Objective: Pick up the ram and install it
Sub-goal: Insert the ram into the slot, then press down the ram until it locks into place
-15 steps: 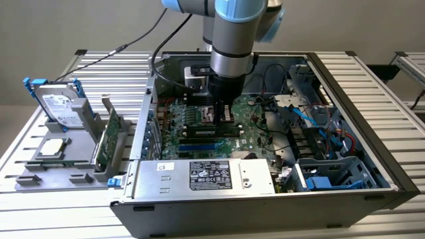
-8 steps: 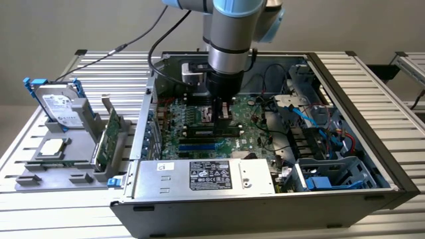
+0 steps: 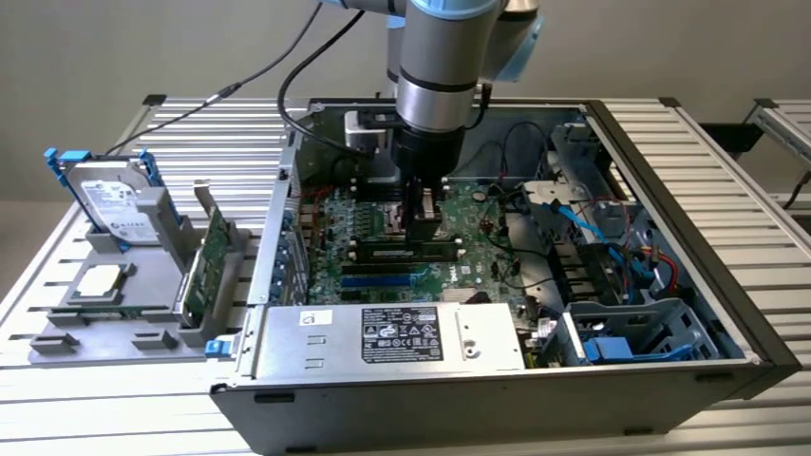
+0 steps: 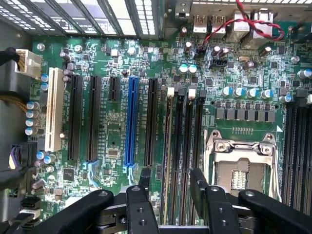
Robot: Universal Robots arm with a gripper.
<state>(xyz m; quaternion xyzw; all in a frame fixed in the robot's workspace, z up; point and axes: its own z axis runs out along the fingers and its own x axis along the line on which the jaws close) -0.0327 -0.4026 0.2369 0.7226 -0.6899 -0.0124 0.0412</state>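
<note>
Black jaws [image 4: 170, 195] are seen spread apart and empty, hung over the green motherboard [image 4: 117, 131] inside the open computer case [image 3: 709, 285]. Directly below the jaws, the ram [image 3: 408, 252] is seen lying along a memory slot [image 4: 184, 161]; whether it is fully seated cannot be told. Farther off, beyond the case wall, a hard drive [image 3: 112, 204] is held upright in a grey holder [image 3: 102, 318] on the counter [image 3: 38, 285].
</note>
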